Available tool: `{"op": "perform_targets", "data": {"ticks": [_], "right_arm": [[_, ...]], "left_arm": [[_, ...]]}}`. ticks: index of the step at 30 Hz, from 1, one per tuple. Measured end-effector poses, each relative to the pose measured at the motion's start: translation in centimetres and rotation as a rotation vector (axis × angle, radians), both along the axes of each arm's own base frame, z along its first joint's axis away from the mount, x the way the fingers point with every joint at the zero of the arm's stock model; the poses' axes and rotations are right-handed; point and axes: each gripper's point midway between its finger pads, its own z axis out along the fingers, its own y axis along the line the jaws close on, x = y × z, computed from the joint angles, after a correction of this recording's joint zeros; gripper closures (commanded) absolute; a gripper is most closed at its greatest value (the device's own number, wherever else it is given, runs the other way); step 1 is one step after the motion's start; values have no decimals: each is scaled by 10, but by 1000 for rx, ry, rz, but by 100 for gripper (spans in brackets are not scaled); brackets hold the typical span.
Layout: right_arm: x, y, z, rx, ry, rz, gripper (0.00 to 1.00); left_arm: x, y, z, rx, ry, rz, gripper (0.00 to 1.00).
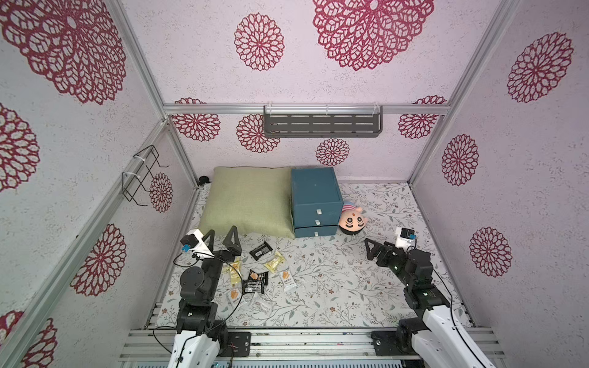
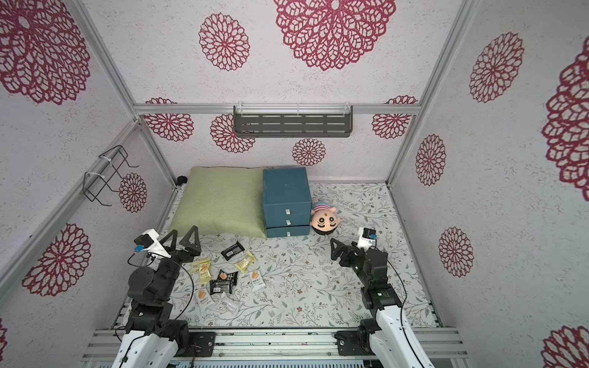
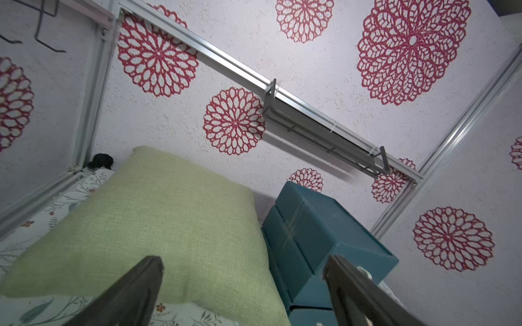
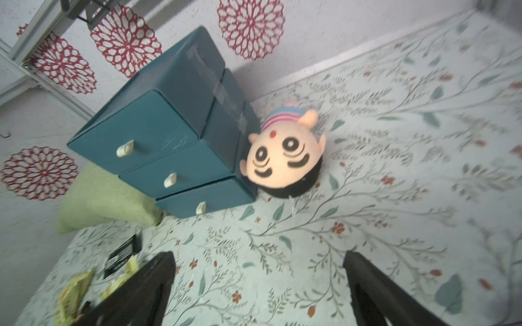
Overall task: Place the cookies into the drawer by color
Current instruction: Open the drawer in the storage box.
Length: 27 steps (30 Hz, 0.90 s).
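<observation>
The cookies lie scattered on the floral cloth near the left arm: a black packet [image 1: 260, 250], a yellow one [image 1: 274, 263], a white one with an orange picture [image 1: 287, 280], another black one [image 1: 254, 283], and several more beside them. The teal drawer [image 1: 314, 204] stands at the back with three white tab pulls facing forward. My left gripper [image 1: 221, 237] is open and empty, raised over the cushion's front edge, left of the cookies. My right gripper [image 1: 369, 251] is open and empty above bare cloth, in front of the plush toy. The right wrist view shows the drawer [image 4: 158, 127] and a black packet [image 4: 123, 254].
A green cushion [image 1: 248, 200] lies against the drawer's left side. A round peach plush toy [image 1: 352, 221] rests against its right side. A grey shelf [image 1: 322, 122] hangs on the back wall and a black wire rack [image 1: 140, 175] on the left wall.
</observation>
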Motion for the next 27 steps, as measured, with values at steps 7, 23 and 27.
{"op": "perform_targets", "data": {"ticks": [7,23,27], "right_arm": [[0,21,-12,131,73,79,1],[37,115,12,114,128,208,34],[52,130,21,116,125,182,44]], "left_arm": [[6,2,-37,-70,149,15,3],[30,-49,-93,-104,328,-177,2],[35,-73,-100,-65,369,-251,2]]}}
